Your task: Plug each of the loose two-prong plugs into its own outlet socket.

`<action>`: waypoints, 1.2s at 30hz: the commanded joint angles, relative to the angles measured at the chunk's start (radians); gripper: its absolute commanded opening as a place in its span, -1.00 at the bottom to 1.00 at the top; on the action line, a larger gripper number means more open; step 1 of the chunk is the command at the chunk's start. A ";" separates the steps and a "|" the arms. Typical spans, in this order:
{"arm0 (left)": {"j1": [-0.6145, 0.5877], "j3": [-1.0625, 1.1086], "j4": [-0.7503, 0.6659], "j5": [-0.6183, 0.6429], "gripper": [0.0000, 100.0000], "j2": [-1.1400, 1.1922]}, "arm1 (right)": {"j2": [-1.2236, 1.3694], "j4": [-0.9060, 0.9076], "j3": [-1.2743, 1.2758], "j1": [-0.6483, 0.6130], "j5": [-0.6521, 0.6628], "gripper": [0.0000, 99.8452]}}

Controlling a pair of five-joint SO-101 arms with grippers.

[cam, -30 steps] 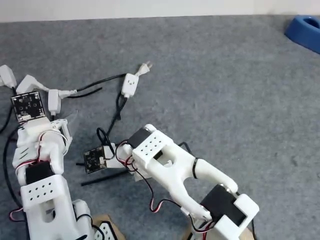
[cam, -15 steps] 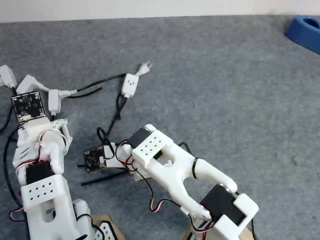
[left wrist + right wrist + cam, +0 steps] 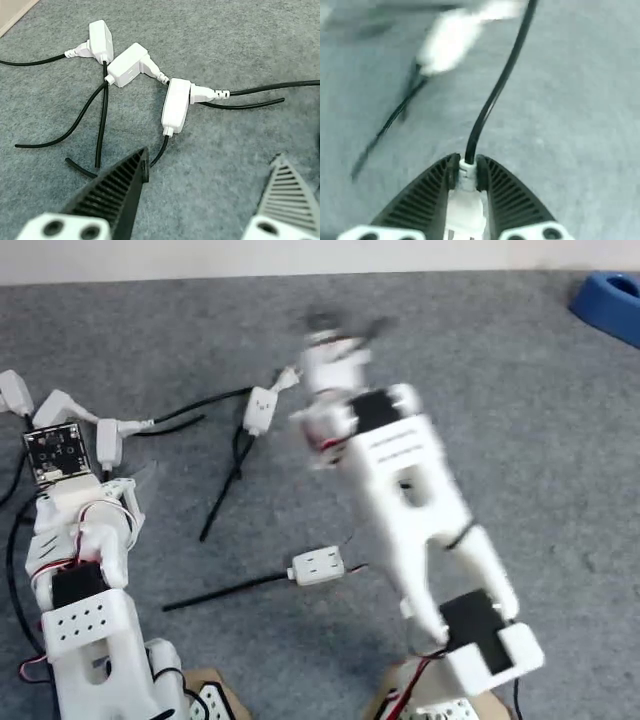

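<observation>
My right gripper (image 3: pixel 467 161) is shut on a white plug (image 3: pixel 466 192), and the plug's black cord (image 3: pixel 500 85) runs away from the jaws. In the high view the right gripper (image 3: pixel 322 328) hangs over the far middle of the carpet, beside a white socket block (image 3: pixel 258 410) and a loose two-prong plug (image 3: pixel 290 375). Another white socket block (image 3: pixel 318 566) lies nearer, on a black cord. My left gripper (image 3: pixel 212 155) stands open above the carpet, short of a joined white plug and socket (image 3: pixel 176 105). Two more white plug bodies (image 3: pixel 127 65) lie beyond it.
Black cords (image 3: pixel 225 485) trail across the grey carpet between the two arms. A blue dish (image 3: pixel 610 300) sits at the far right corner. The carpet's pale far edge (image 3: pixel 300 260) borders the work area.
The right arm swung from the near middle up to the far middle with the plug in its gripper, uncovering the near socket block. The left arm kept still.
</observation>
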 commanded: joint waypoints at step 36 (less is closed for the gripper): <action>0.676 -0.384 0.560 -0.103 -0.14 -0.001 | -0.524 -0.154 0.384 -0.182 0.037 -0.99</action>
